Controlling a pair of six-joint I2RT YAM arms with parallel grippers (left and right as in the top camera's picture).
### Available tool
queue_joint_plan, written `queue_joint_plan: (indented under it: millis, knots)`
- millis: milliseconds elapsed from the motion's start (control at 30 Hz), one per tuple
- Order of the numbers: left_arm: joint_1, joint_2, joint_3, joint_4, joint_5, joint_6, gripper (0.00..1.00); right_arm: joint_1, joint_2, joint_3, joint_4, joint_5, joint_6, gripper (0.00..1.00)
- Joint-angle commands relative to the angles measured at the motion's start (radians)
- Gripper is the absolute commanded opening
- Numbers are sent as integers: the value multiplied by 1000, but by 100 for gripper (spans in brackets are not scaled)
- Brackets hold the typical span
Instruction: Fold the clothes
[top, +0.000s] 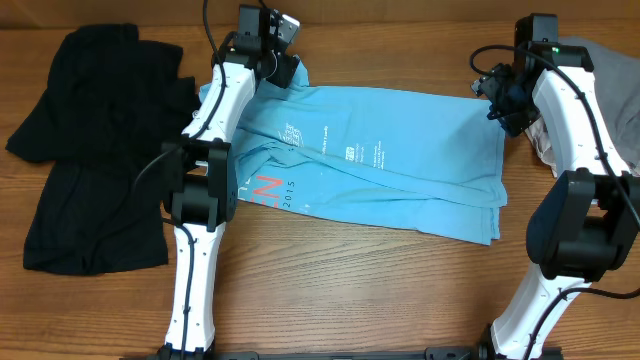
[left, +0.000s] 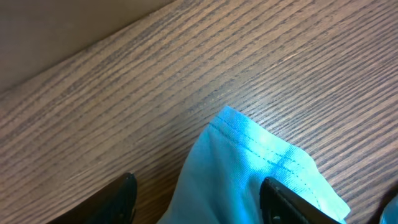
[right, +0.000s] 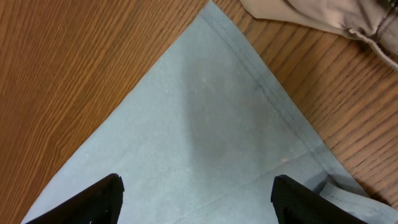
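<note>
The left arm reaches to the table's far side, its left gripper (left: 198, 184) lowered over the upper left corner of the light blue T-shirt (top: 400, 170). The stitched hem corner lies between the two spread fingers (left: 280, 198), which appear released rather than pinching, though the frame cuts off any contact. The right arm bends inward, the right gripper (right: 198, 182) poised with jaws wide apart above the shirt's upper right corner, holding nothing. The shirt lies spread across the middle of the wooden table (top: 350, 290), printed text up, its lower edge rumpled. A black shirt (top: 90, 150) crowds the left side; a beige garment (right: 323, 15) sits just beyond the right corner. Bare wood runs along the near edge.
</note>
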Motion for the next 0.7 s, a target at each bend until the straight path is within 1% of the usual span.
queue_joint_plan:
  millis: [0, 167, 333, 367, 400, 467, 533, 567, 600, 667]
  knots:
    - [3, 24, 5, 3, 14, -46, 65, -1, 6, 14, 3, 13, -6, 80]
    - [13, 47, 5, 10, 14, -68, 66, -1, 6, 14, 3, 13, -6, 81]
    - [15, 67, 5, 4, 15, -81, 62, -1, 6, 14, 3, 13, -6, 81]
    - [15, 67, 5, 1, 15, -81, 57, -1, 6, 14, 4, 13, -6, 80]
    - [15, 67, 5, 1, 15, -86, 50, -1, 6, 14, 3, 13, -6, 80]
    - [15, 66, 6, 2, 14, -93, 29, -1, 6, 14, 3, 13, -6, 81]
    - [15, 66, 10, 5, 14, -113, 13, -1, 6, 14, 1, 13, -6, 80]
    - [15, 65, 12, 4, 14, -124, 7, -1, 6, 14, 0, 13, -6, 80]
    - [15, 62, 17, 0, 11, -143, 4, -1, 6, 14, -1, 13, -6, 80]
    - [15, 47, 27, -9, 3, -176, 4, -1, 6, 14, -3, 13, -7, 80]
